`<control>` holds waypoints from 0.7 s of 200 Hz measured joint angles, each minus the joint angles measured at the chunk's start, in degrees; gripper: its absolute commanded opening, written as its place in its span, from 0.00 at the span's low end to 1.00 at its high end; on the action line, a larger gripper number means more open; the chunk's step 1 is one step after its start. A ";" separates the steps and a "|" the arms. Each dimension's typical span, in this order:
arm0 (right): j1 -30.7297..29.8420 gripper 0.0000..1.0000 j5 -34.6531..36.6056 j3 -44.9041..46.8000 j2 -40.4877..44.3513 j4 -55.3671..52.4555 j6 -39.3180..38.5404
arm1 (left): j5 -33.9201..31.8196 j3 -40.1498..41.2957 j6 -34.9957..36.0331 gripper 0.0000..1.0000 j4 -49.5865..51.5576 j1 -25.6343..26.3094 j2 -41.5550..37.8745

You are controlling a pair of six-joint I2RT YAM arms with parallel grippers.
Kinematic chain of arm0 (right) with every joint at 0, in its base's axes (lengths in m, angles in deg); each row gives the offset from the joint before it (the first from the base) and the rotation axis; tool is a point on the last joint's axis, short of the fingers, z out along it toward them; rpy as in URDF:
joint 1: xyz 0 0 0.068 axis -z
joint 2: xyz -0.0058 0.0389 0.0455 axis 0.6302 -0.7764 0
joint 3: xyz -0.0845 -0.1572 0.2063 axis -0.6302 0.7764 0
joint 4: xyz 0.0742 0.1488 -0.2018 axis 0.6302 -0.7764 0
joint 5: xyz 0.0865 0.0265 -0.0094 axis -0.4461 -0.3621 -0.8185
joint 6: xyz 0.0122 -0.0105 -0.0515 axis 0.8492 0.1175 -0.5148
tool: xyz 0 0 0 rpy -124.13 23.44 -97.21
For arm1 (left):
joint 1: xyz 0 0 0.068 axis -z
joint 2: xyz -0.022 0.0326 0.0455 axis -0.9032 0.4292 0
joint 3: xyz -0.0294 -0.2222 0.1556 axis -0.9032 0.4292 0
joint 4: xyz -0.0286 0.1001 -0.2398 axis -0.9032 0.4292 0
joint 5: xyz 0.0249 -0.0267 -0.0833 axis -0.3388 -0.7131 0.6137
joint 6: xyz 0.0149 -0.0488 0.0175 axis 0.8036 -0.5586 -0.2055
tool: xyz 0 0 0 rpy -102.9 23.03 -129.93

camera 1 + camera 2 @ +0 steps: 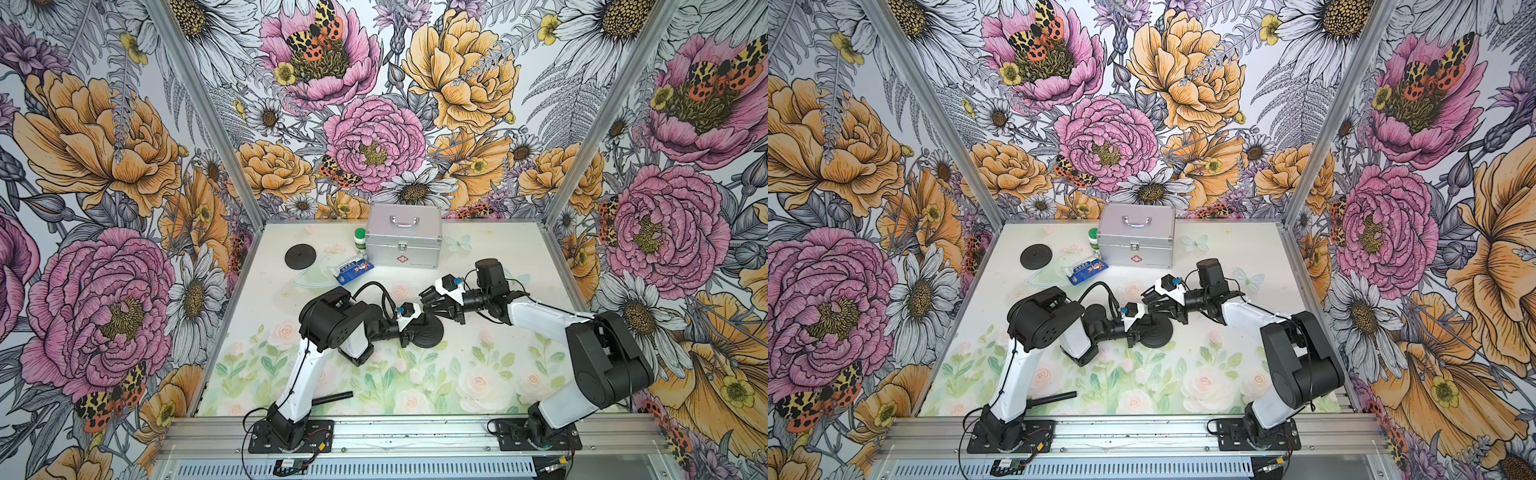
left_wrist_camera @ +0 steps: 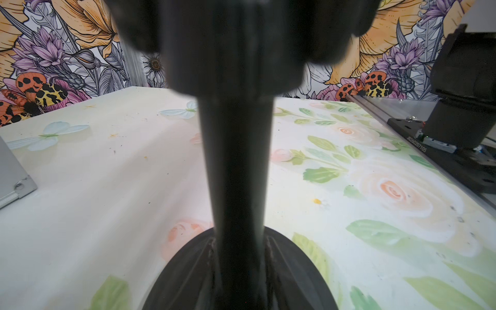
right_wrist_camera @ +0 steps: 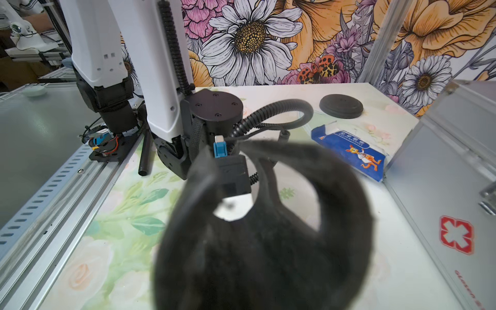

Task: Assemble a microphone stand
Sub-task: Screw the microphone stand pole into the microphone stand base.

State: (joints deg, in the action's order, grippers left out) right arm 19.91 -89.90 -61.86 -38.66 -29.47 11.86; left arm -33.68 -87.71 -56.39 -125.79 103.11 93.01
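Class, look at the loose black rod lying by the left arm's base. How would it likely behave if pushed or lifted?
The black rod is round and lies on its side, so a sideways push would probably roll it. It looks straight and rigid, so likely stays stiff when lifted.

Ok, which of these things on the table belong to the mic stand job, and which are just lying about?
For the job:
- round base with upright pole standing in it
- second round base
- loose black tube

Lying about:
- silver case
- green-capped bottle
- blue packet
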 measured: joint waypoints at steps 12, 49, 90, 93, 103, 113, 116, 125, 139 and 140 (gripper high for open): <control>-0.13 0.00 0.79 -0.02 0.04 0.09 0.83 | -0.02 0.00 0.00 0.31 0.00 0.00 0.00; -4.63 0.00 15.04 9.66 7.26 13.62 12.22 | -0.02 0.00 -0.04 0.31 -0.04 -0.02 0.00; -17.53 0.00 48.94 25.75 12.31 40.85 30.05 | 0.09 0.00 -0.33 0.31 0.00 -0.04 0.00; -18.40 0.00 51.21 26.14 12.26 41.88 30.77 | 0.11 0.00 -0.50 0.31 -0.02 -0.04 0.00; -21.05 0.00 57.48 26.82 11.72 44.48 32.83 | 0.11 0.00 -0.52 0.31 -0.02 -0.04 0.00; -22.71 0.00 61.79 26.91 10.80 46.16 34.40 | 0.09 0.00 -0.52 0.31 -0.11 -0.07 0.00; -23.04 0.00 62.60 26.93 10.58 46.47 34.73 | 0.09 0.00 -0.52 0.31 -0.13 -0.07 0.00; -23.74 0.00 64.39 26.91 10.10 47.30 35.41 | 0.09 0.00 -0.52 0.31 -0.17 -0.09 0.00; -24.13 0.06 65.37 26.91 9.75 47.89 35.80 | 0.07 0.00 -0.50 0.31 -0.17 -0.09 0.00; -24.13 0.07 65.35 26.91 9.75 47.91 35.78 | 0.07 0.00 -0.50 0.31 -0.20 -0.09 0.00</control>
State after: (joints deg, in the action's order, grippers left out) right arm -4.22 -24.55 -34.95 -28.91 18.44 47.64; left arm -33.62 -87.71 -56.90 -125.99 103.02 93.01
